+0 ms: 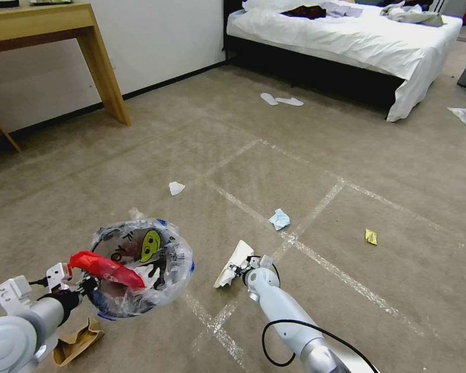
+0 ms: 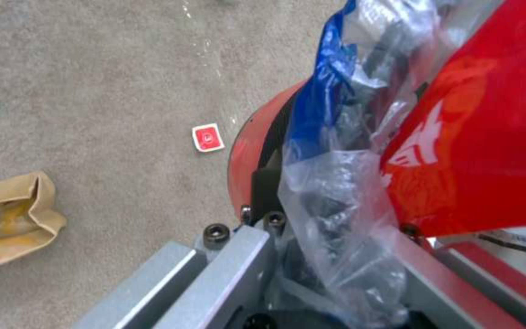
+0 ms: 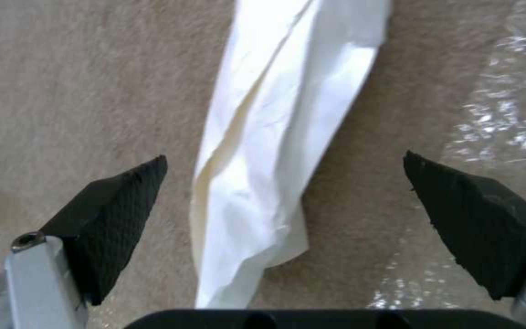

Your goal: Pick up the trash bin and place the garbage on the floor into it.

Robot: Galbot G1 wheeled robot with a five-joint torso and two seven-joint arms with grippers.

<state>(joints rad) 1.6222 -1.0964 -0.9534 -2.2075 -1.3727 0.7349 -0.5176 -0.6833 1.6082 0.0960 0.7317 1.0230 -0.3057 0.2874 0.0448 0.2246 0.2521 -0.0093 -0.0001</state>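
The right claw hangs wide open and empty over the white paper on the floor, its long axis running 12 to 6 between the fingers, while the left claw, at 9 o'clock, grips the trash bin by its rim.

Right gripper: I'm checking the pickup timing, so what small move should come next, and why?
Probably close the right gripper. Its fingers stand open on either side of the white paper lying on the floor, apart from it. The left gripper holds the trash bin nearby.
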